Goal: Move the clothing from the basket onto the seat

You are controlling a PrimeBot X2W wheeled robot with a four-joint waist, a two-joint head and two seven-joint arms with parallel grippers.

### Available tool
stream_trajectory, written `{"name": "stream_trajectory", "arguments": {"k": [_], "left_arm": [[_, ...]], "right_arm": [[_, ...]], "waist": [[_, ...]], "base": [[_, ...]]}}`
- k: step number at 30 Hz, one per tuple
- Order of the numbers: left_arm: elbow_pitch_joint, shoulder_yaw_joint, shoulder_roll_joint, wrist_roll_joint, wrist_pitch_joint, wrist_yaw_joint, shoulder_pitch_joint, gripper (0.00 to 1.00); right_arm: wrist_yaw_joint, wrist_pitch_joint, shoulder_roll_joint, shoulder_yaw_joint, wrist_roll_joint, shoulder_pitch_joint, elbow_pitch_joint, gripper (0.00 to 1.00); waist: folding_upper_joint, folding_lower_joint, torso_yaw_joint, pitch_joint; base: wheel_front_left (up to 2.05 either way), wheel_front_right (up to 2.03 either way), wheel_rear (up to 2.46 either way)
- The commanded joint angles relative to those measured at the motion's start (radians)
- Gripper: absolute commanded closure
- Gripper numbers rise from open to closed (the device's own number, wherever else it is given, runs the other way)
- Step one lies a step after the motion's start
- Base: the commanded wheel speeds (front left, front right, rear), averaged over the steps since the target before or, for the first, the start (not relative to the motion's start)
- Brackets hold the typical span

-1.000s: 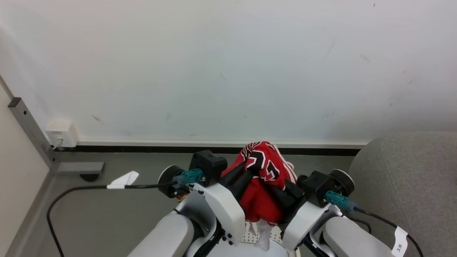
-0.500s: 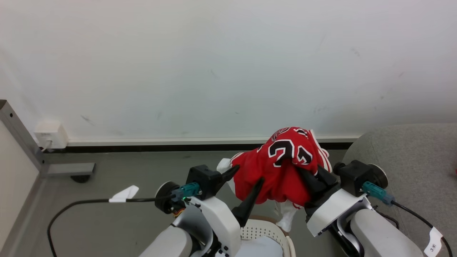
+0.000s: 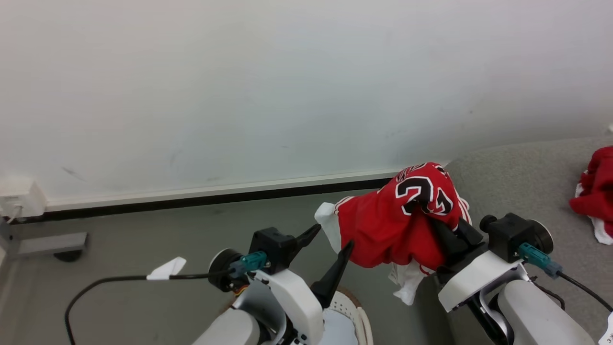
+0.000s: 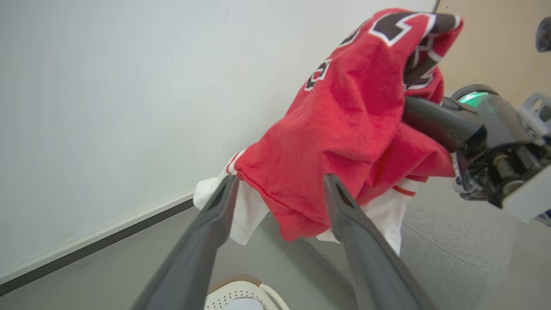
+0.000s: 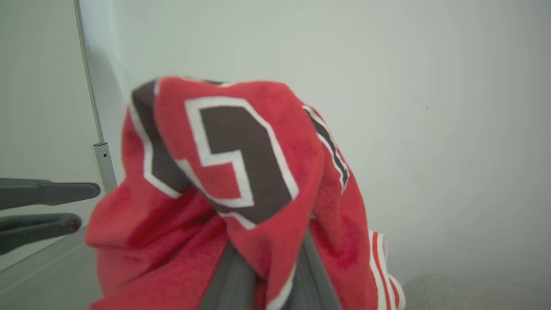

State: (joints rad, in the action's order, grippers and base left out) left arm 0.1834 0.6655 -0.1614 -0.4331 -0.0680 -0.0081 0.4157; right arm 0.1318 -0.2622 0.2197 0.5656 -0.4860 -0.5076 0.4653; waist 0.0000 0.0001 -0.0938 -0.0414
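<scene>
Left hand [image 3: 333, 237]: two dark fingers spread wide with nothing between them. The tips sit close to the lower hem of the jersey; contact cannot be judged.
Right hand [image 3: 448, 232]: fingers pinched together on the jersey, their tips buried in the fabric, which drapes over them.
Jersey [image 3: 383, 230]: bright red with large black, white-edged numerals and white trim. It hangs bunched in the air from the right hand, above the floor, between the basket and the seat. A white lining or trim piece dangles below it.
Second garment [image 3: 596, 191]: red with a bit of white, lying crumpled on the seat at the far right of the head view, well apart from the jersey.
Basket [image 3: 354, 306]: white perforated wall and tan-brown rim, on the floor just below the left hand at the bottom edge of the head view.
Seat [image 3: 517, 182]: grey woven upholstery with a rounded edge, just behind and to the right of the held jersey.
Floor [image 3: 143, 239]: grey, with the left arm's black camera cable [image 3: 119, 279] hanging above it.
</scene>
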Motion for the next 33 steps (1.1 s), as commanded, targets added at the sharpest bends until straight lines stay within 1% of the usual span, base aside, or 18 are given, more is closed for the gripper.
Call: {"name": "stream_trajectory", "arguments": {"k": [1, 12, 16, 19, 22, 26, 29, 33], "left_arm": [[0.002, 0.001, 0.0, -0.001, 0.007, 0.002, -0.01, 0.0], [0.021, 0.021, 0.027, -0.002, 0.04, -0.005, 0.009, 0.0], [0.031, 0.039, 0.043, -0.004, 0.053, -0.013, 0.018, 0.0], [0.041, 0.052, 0.053, -0.001, 0.062, -0.019, 0.027, 0.0], [0.05, 0.066, 0.062, 0.004, 0.07, -0.025, 0.034, 0.0], [0.058, 0.082, 0.07, 0.011, 0.088, -0.034, 0.051, 0.0], [0.071, 0.091, 0.068, 0.021, 0.098, -0.041, 0.066, 0.0], [0.087, 0.1, 0.068, 0.029, 0.114, -0.049, 0.086, 0.0]], "right_arm": [[-0.002, -0.004, 0.007, -0.005, 0.002, 0.011, -0.004, 1.0], [-0.002, -0.004, 0.056, -0.05, 0.006, 0.028, -0.011, 1.0], [-0.002, -0.004, 0.071, -0.076, 0.006, 0.045, -0.015, 1.0], [-0.002, -0.004, 0.081, -0.099, 0.007, 0.057, -0.021, 1.0], [-0.002, -0.004, 0.086, -0.122, 0.01, 0.068, -0.03, 1.0], [-0.002, -0.004, 0.092, -0.185, 0.025, 0.058, -0.041, 1.0], [-0.002, -0.004, 0.094, -0.247, 0.044, 0.021, -0.05, 1.0], [-0.002, -0.004, 0.103, -0.321, 0.054, -0.057, -0.019, 1.0]], "waist": [[0.0, -0.0001, -0.031, 0.006], [0.0, -0.0001, -0.196, 0.038], [0.0, -0.0001, -0.238, 0.054], [0.0, -0.0001, -0.256, 0.066], [0.0, -0.0001, -0.259, 0.081], [0.0, -0.0001, -0.24, 0.123], [0.0, -0.0001, -0.214, 0.167], [0.0, -0.0001, -0.179, 0.229]], "base": [[0.0, 0.0, 0.0], [0.0, 0.0, 0.0], [0.0, 0.0, 0.0], [0.0, 0.0, 0.0], [0.0, 0.0, 0.0], [0.0, 0.0, 0.0], [0.0, 0.0, 0.0], [0.0, 0.0, 0.0]]}}
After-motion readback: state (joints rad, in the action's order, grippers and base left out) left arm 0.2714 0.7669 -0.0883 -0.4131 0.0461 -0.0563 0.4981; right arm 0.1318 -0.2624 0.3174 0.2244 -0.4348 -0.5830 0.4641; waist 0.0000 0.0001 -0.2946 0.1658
